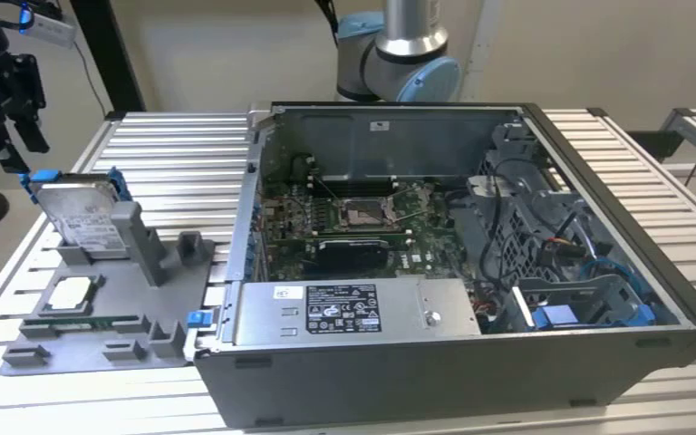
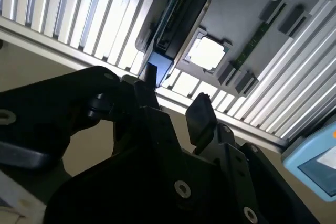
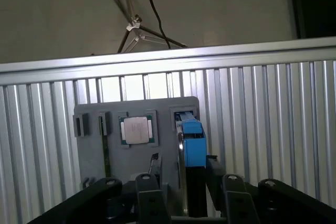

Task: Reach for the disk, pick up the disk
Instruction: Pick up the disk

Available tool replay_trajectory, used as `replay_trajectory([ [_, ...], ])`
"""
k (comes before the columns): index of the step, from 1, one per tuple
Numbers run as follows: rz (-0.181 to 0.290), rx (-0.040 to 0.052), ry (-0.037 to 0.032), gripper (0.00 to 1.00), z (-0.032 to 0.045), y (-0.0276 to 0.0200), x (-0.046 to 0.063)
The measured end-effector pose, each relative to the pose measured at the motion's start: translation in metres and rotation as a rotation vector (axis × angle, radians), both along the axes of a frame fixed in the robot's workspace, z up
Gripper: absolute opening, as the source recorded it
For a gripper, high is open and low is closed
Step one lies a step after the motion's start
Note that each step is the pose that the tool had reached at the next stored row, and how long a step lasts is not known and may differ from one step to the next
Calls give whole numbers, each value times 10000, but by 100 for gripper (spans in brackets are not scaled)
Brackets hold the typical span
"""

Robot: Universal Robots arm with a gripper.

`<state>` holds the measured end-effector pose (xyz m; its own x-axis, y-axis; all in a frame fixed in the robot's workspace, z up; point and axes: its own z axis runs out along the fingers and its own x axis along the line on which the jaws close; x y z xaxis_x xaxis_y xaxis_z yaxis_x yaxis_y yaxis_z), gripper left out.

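Claw (image 1: 28, 152) spread at the top corner of the disk (image 1: 82, 215)

At the exterior view's left the black claw hangs with its two fingers apart and nothing clamped between them. It sits just above the upper corner of the disk, close to the blue bracket's tab (image 1: 43, 175); whether a fingertip touches that tab cannot be told. The disk stands on edge, leaning back, in a slot of a grey holder (image 1: 124, 294) on the slatted metal counter (image 1: 167, 149). Its silver face and white label show in the exterior view.

In the first wrist view the disk (image 3: 192, 142) appears edge-on, blue bracket end foremost, lined up with the gap between the fingers (image 3: 149, 195). In the second wrist view the fingers (image 2: 200, 114) are also parted, with the disk (image 2: 176, 22) beyond them.

A square processor chip (image 1: 72, 294) lies flat in a recess of the holder, near the disk's foot, and a green memory stick (image 1: 82, 320) lies just beside the chip. An open computer case (image 1: 445, 372) stands just beside the holder, on the exterior view's right.
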<state>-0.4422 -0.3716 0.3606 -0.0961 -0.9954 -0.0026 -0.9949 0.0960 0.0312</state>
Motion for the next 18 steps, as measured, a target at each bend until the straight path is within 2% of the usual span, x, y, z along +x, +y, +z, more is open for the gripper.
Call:
replay_trajectory([
  [5, 0, 0, -11, 100, -43, 1, 0],
  [11, 1, 1, -77, 100, -143, 1, 0],
  [18, 1, 0, -78, 100, -150, 1, 0],
])
